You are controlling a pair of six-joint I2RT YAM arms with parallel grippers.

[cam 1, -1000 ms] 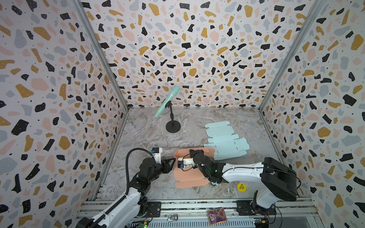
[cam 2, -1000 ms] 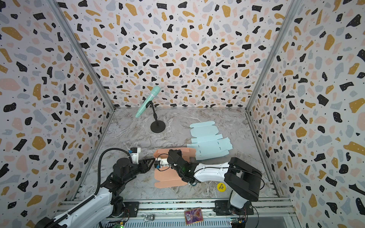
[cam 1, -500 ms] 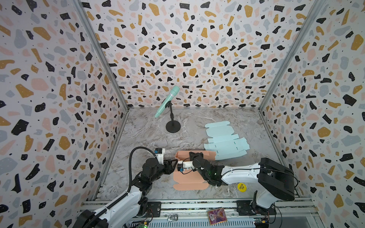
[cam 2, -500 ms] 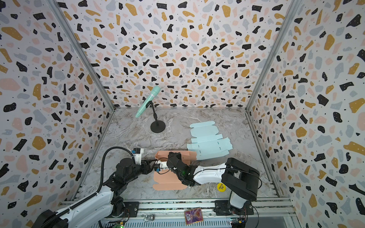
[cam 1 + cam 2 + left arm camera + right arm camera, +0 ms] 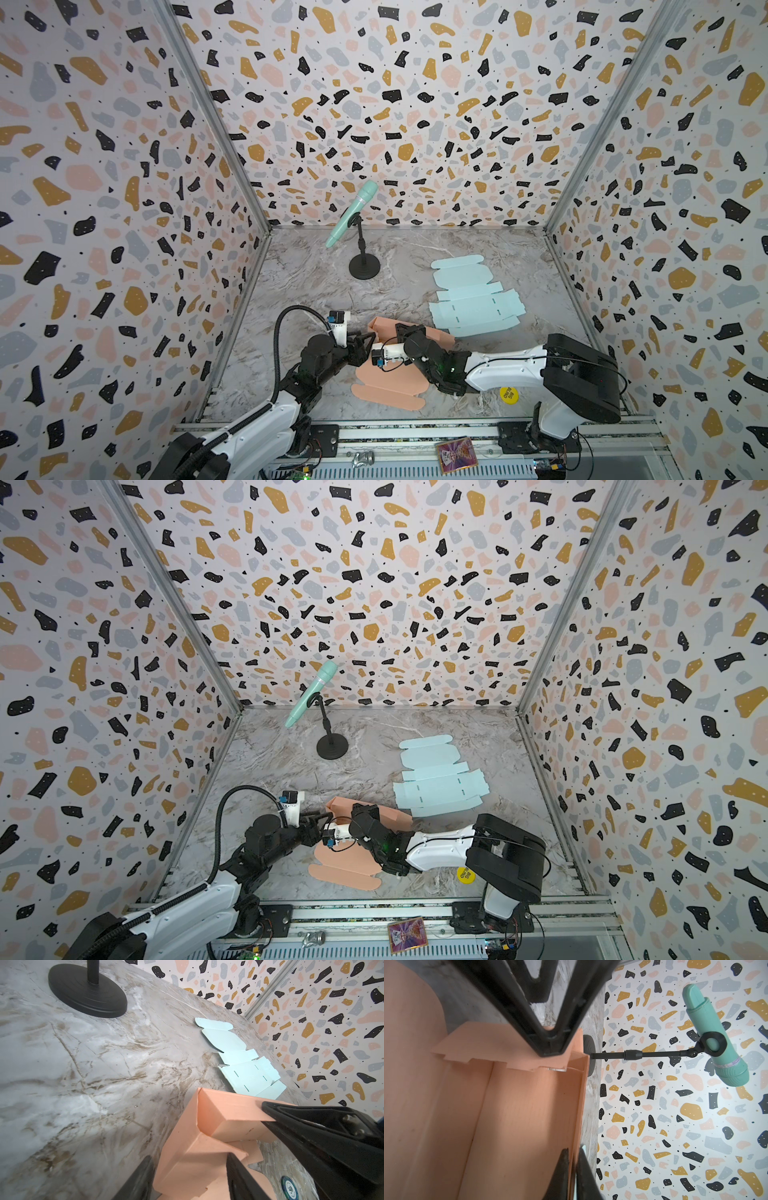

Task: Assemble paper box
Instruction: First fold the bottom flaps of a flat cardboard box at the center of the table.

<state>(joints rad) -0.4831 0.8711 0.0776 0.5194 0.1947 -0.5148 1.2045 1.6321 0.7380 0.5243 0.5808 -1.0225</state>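
Here, peach box blank (image 5: 390, 376) half-folded.

down at the front of the table (image 5: 316, 282) sits the half-folded paper box (image 5: 388, 380), and both arms meet right over it: left gripper (image 5: 365, 343) at its left end, right gripper (image 5: 572, 1159) at its far wall, jaws either side of that wall (the left wrist view shows the other gripper's fingers straddling a raised side panel too). behind and to the right of the box, just beside it, a second flat box blank (image 5: 473, 299) lies on the table. further back, left of that blank, stands the microphone stand (image 5: 364, 266), its microphone (image 5: 351, 214) tilted up before the back wall. a round sticker (image 5: 508, 394) lies at the front right, beneath the right arm.
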